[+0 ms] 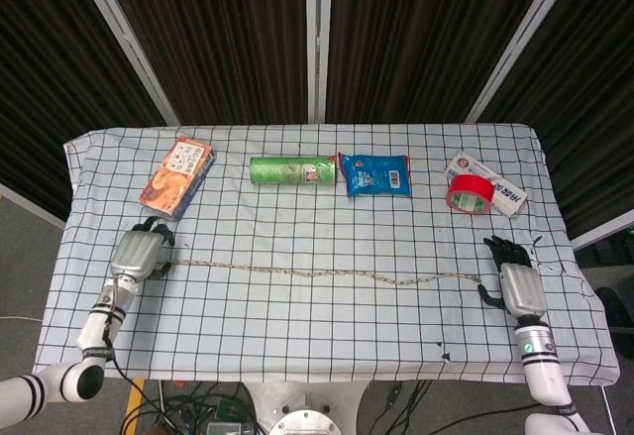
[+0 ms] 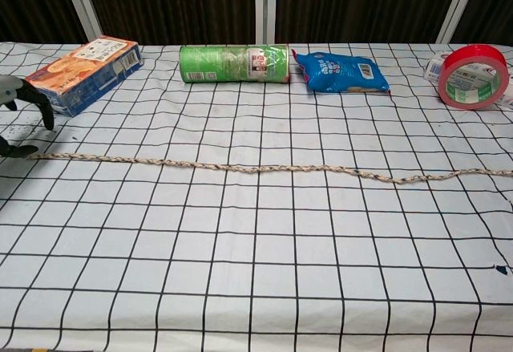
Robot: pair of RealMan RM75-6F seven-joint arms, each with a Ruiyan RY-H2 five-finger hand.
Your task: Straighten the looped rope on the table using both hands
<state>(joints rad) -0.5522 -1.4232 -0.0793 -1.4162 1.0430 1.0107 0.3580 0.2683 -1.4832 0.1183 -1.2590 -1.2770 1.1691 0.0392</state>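
Observation:
The braided rope (image 1: 317, 272) lies stretched in a nearly straight line across the checked tablecloth, with slight waves near its right end; the chest view shows the rope (image 2: 256, 167) flat on the cloth. My left hand (image 1: 136, 255) sits at the rope's left end. Its fingers (image 2: 32, 98) are lifted and spread, and the rope tip lies loose below them. My right hand (image 1: 520, 284) rests just past the rope's right end with fingers extended, holding nothing. The chest view does not show the right hand.
Along the far side stand an orange snack box (image 1: 176, 174), a green can on its side (image 1: 292, 170), a blue packet (image 1: 375, 175) and a red tape roll (image 1: 470, 193) on a white box. The table edge (image 1: 584, 296) is close to my right hand.

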